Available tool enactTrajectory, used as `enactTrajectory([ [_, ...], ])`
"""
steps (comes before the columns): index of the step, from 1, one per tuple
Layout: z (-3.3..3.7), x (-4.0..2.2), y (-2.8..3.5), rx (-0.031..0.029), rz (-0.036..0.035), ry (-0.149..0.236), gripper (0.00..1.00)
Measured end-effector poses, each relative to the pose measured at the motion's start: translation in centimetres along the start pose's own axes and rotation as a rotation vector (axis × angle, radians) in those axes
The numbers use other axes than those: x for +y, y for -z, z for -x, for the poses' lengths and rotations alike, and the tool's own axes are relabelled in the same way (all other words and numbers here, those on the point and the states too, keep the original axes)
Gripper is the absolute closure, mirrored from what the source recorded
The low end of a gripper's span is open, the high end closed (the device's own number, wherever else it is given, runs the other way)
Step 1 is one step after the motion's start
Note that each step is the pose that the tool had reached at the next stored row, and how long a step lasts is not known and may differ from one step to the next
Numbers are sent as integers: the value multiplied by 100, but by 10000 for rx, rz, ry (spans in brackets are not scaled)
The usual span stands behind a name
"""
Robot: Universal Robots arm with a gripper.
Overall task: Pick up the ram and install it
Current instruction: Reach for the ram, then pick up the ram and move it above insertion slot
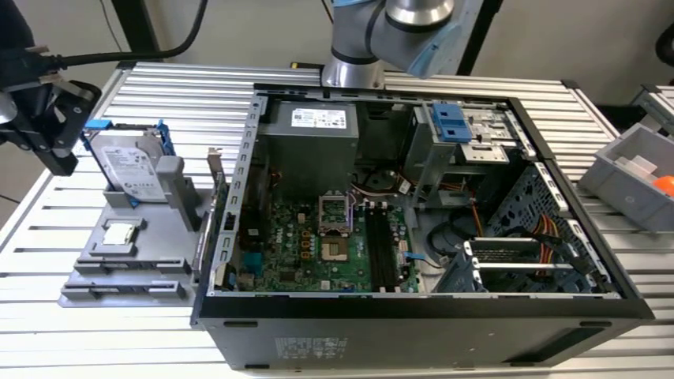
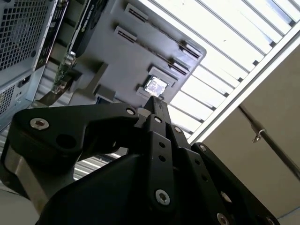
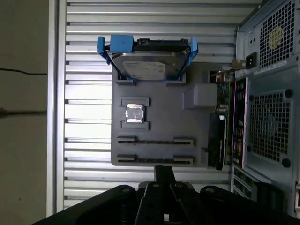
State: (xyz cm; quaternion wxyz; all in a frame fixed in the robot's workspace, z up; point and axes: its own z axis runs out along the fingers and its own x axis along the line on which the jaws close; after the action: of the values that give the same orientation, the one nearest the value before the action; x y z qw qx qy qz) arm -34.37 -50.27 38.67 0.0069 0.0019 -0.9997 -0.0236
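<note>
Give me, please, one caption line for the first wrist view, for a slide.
Gripper facing the gray holder with hard drive and processor chip, beside the computer case.

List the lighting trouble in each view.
Second wrist view: the table slats are blown out white by glare, the gripper a dark mass against them. First wrist view: milder glare on the slats beside the grey tray. Exterior view: even light, though the computer case is shadowed inside.

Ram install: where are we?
Done: cannot tell. The tray's two long slots lie empty, but the motherboard slots are too dark to judge. In hand: nothing visible; the tool is shut, by the tray near the processor. Left: seating unconfirmed.
</note>
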Motion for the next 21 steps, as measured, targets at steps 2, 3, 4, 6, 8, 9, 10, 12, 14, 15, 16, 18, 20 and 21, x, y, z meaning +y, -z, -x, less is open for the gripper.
enactTrajectory([
  [2,0,-30,1,0,0,0,100],
  [3,0,-44,2,0,0,0,100],
  [4,0,-59,3,0,0,0,100],
  [6,0,-88,4,-1,0,0,100],
  [8,-1,-117,5,-1,0,0,100],
  [9,-1,-129,6,0,1,0,100],
  [10,-1,-140,7,0,0,-1,100],
  [12,-1,-159,8,0,0,0,100],
  [14,-1,-174,8,0,1,0,100],
  [15,-1,-178,9,1,-1,0,100],
  [16,-2,-182,8,0,0,-2,100],
  [18,-1,-190,8,0,1,0,100],
  [20,-1,-195,9,1,0,-1,100],
  [21,-1,-196,9,0,0,-1,100],
])
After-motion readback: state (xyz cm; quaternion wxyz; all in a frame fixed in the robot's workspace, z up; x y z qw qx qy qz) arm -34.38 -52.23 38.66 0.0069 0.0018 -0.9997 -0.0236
